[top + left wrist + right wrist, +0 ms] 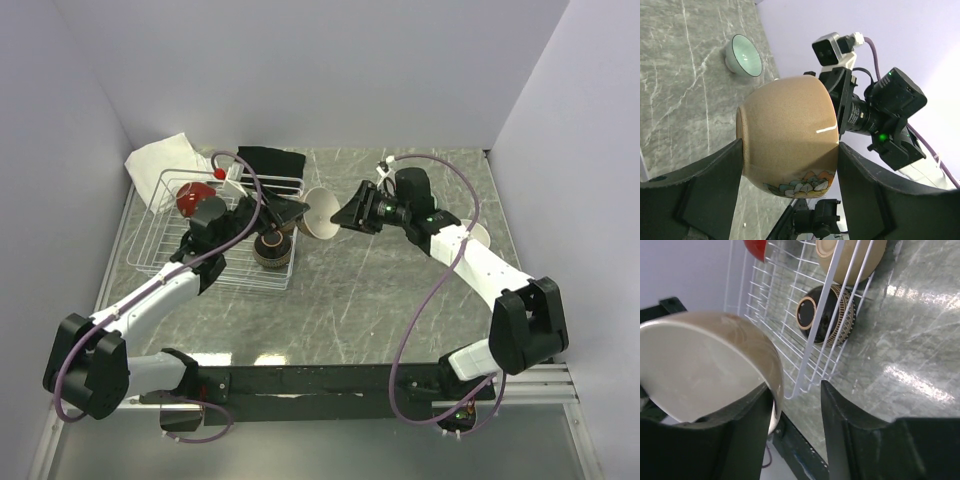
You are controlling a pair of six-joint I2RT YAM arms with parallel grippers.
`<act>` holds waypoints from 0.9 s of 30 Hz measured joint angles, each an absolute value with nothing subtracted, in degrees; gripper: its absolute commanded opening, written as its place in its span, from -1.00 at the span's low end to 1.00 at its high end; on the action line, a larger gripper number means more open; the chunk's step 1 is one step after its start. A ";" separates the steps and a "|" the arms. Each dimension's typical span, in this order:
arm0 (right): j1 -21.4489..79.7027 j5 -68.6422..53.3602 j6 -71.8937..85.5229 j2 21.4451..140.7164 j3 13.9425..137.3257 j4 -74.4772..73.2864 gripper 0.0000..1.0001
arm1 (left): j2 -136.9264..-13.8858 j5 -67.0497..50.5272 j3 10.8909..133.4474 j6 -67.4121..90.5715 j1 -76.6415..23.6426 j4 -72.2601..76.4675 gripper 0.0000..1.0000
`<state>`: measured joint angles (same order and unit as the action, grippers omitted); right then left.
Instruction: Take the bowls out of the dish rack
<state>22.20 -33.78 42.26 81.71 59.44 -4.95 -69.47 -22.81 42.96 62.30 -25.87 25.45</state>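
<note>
Left hand (789,165) pinches the tan bowl (785,115); your right hand (795,390) straddles its rim, spread. Close the right fully before releasing, then lower to the desk (380,300).

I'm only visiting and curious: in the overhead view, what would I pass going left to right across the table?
white cloth → dark red bowl → dark brown bowl → tan bowl → right tool → pale bowl, partly hidden
</note>
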 measured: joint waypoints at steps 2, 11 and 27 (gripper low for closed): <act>21.69 -34.63 43.38 82.00 59.13 -3.90 -0.19 | -69.47 -22.61 42.54 62.46 -26.33 26.13 -0.98; 21.76 -36.01 42.72 82.04 58.59 -3.33 -1.00 | -71.09 -21.15 42.11 63.11 -28.03 27.97 -0.67; 16.97 -20.56 33.01 80.51 60.01 -24.25 -1.00 | -63.68 -8.60 49.47 40.77 -29.02 5.82 0.99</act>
<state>16.97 -20.56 33.01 80.51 60.01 -24.25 -63.68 -8.60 49.47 40.77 -29.02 5.82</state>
